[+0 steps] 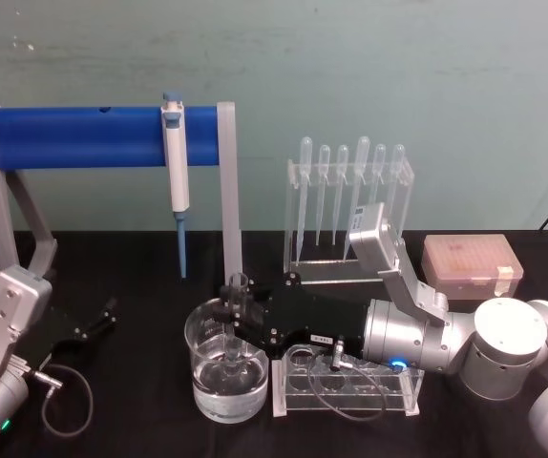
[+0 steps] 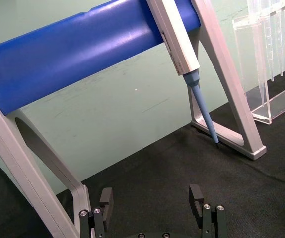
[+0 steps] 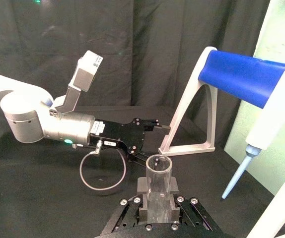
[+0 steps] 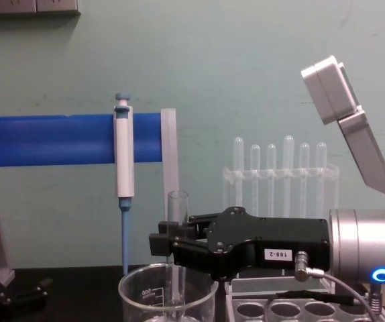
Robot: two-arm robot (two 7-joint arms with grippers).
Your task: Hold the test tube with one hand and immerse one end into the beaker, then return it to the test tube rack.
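The test tube [image 1: 236, 303] stands upright with its open mouth up, and my right gripper [image 1: 239, 320] is shut on it just above the beaker [image 1: 203, 355]. The tube's rounded lower end reaches down inside the beaker, into the clear liquid. From the chest, the test tube [image 4: 177, 209] rises above the right gripper [image 4: 170, 245] and dips behind the beaker [image 4: 139, 290] rim. In the right wrist view the test tube [image 3: 158, 181] sits clamped between the fingers [image 3: 143, 187]. My left gripper [image 1: 94, 322] rests open at the far left, with its fingers [image 2: 106, 198] spread over bare black cloth.
A clear rack with round holes [image 1: 389, 386] lies right of the beaker, under my right arm. Behind stand a clear pipette rack [image 1: 350, 205], a pink tip box [image 1: 470, 267], and a blue-barred stand [image 1: 83, 135] holding a white-and-blue pipette [image 1: 176, 162].
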